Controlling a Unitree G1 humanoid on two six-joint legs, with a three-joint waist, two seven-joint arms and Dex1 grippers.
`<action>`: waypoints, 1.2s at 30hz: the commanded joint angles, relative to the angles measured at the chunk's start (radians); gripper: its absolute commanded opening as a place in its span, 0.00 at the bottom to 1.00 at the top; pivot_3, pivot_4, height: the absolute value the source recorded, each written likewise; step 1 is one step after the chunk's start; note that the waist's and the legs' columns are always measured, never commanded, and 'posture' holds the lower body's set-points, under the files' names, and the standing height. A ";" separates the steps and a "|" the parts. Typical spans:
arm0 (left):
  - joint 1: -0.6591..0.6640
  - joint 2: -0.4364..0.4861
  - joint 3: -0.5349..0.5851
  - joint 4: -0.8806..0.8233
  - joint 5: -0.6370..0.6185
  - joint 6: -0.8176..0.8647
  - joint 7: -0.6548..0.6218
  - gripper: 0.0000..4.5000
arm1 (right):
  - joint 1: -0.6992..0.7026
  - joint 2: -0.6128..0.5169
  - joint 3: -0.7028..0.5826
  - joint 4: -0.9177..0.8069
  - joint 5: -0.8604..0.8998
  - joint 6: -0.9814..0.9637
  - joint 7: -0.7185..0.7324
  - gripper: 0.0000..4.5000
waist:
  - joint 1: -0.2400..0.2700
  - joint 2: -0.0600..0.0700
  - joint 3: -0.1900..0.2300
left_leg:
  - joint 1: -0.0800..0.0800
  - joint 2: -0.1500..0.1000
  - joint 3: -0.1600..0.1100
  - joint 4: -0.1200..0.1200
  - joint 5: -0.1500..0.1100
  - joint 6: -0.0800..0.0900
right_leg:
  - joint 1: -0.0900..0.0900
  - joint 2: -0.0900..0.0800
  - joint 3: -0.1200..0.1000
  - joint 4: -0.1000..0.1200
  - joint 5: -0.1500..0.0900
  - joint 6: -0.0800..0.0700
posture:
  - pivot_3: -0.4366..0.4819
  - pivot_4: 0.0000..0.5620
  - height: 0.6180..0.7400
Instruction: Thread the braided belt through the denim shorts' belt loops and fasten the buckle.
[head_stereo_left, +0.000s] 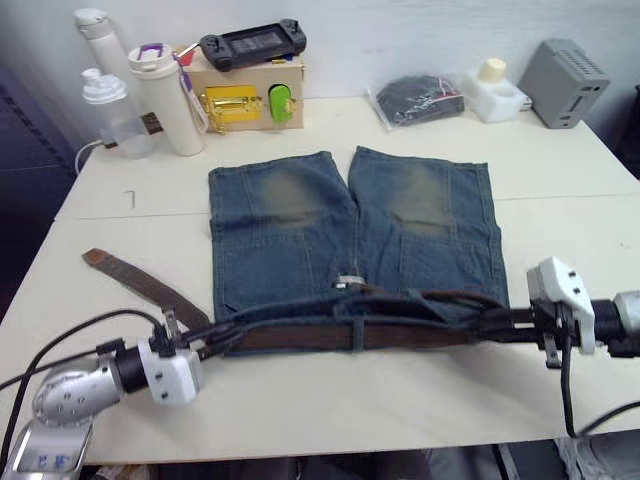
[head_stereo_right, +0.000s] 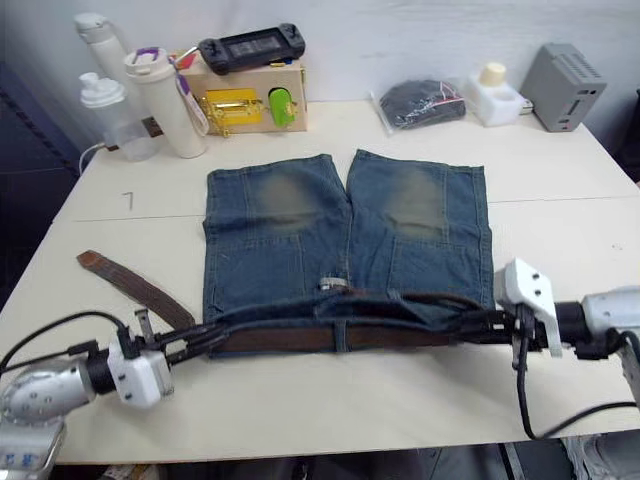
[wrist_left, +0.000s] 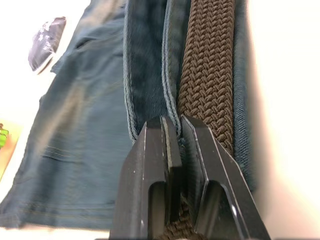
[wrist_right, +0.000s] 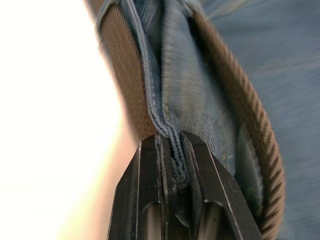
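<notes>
The denim shorts (head_stereo_left: 350, 235) lie with their legs on the table and their waistband held up off it, the braided belt (head_stereo_left: 300, 337) running along the waistband. Left gripper (wrist_left: 177, 125) pinches the waistband edge beside the belt at one end; right gripper (wrist_right: 172, 142) clamps the waistband's denim seam at the other.

A pale cream desk (head_stereo_left: 300, 400) spans the scene, its top evenly lit with soft shadows. Behind its far edge runs a plain white wall (head_stereo_left: 400, 30). A faint seam crosses the desktop from side to side (about midway back). At the left, beyond the desk's edge, the surroundings fall away into a dark bluish area (head_stereo_left: 25, 150).
</notes>
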 joint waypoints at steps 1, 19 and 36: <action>0.041 0.033 0.023 -0.007 0.025 -0.017 0.018 0.05 | -0.014 -0.028 -0.021 -0.019 0.026 0.059 -0.025 0.00 | 0.007 0.000 0.000 | 0.000 0.000 0.000 0.000 -0.001 0.001 | 0.000 0.000 0.000 0.000 0.000 0.000 | 0.48 0.27 0.22; -0.021 0.407 0.177 -0.183 -0.644 0.772 -0.272 0.99 | -0.257 -0.135 -0.211 0.137 0.489 0.253 0.172 1.00 | 0.008 0.009 0.007 | -0.001 0.000 0.000 -0.004 0.000 0.000 | -0.002 0.000 0.000 -0.002 0.000 0.000 | 0.48 0.27 0.22; -0.645 0.145 -0.320 0.418 -0.258 0.796 -0.203 0.94 | -0.616 0.117 0.490 0.416 -0.202 0.123 -0.176 0.88 | -0.024 0.006 0.007 | 0.000 -0.002 -0.003 -0.009 0.000 -0.001 | -0.003 0.001 -0.002 0.000 0.001 0.001 | 0.48 0.27 0.22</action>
